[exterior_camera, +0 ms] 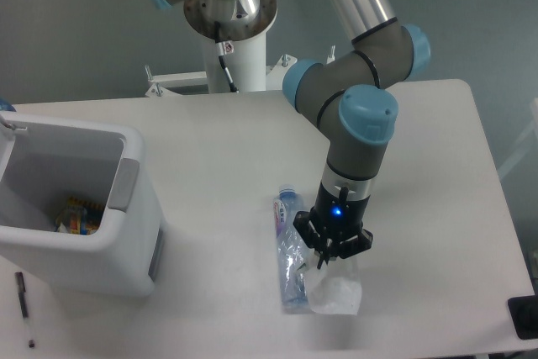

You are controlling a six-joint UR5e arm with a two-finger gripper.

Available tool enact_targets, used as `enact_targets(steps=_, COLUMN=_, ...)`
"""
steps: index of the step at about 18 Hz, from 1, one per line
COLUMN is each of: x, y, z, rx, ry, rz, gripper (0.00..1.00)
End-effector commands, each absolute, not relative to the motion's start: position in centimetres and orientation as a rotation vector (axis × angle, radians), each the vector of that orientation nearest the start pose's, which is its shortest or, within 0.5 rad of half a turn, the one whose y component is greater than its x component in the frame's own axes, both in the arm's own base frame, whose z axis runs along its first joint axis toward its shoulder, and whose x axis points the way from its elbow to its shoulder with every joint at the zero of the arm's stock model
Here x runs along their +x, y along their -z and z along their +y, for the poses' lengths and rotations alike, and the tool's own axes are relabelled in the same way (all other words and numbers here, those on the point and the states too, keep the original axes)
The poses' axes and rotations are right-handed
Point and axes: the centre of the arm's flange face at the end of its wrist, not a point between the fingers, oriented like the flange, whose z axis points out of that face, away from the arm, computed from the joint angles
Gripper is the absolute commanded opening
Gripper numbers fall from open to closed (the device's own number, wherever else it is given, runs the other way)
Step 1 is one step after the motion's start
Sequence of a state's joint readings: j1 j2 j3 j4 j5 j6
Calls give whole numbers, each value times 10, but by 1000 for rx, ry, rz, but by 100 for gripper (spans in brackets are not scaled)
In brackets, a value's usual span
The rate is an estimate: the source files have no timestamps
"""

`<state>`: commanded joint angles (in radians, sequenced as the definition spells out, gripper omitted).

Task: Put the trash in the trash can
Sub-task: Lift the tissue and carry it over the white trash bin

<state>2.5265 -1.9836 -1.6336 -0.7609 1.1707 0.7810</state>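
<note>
The trash is two pieces. A crushed clear bottle (291, 262) with a blue cap and blue-and-white label lies lengthwise on the table. Just to its right, a crumpled translucent-white wrapper (337, 293) hangs from my gripper (329, 260), which points down and is shut on the wrapper's upper edge. The wrapper looks slightly off the table, with a faint shadow beneath it. The trash can (126, 208), a large white bin with a grey handle panel, stands at the far left with some colourful scraps at its bottom.
A thin black pen (23, 306) lies at the front left corner beside the bin. A dark object (525, 317) sits at the table's front right edge. The arm's base post (235, 48) stands at the back.
</note>
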Motion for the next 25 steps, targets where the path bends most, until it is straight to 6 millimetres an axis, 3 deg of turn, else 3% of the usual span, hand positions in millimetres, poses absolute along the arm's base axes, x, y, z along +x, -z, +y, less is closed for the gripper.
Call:
enact_targets(steps=3, x=-399, y=-343, z=513, rx=-2557, ry=56, rz=-140, gripper=0)
enact_targets(steps=9, x=-350, y=-375, z=532, rx=-2509, ry=96, rz=-128, gripper=0)
enact_targets(steps=16, x=-319, y=-436, z=534, rx=-2374, ry=152, rz=-99, gripper=0)
enact_targets(steps=21, x=-301, y=-452, z=539, rx=-2326, ry=188, rz=-46, gripper=0)
enact_targets(steps=25, x=-282, y=-483, z=542, rx=-2266, ry=196, rz=15, gripper=0)
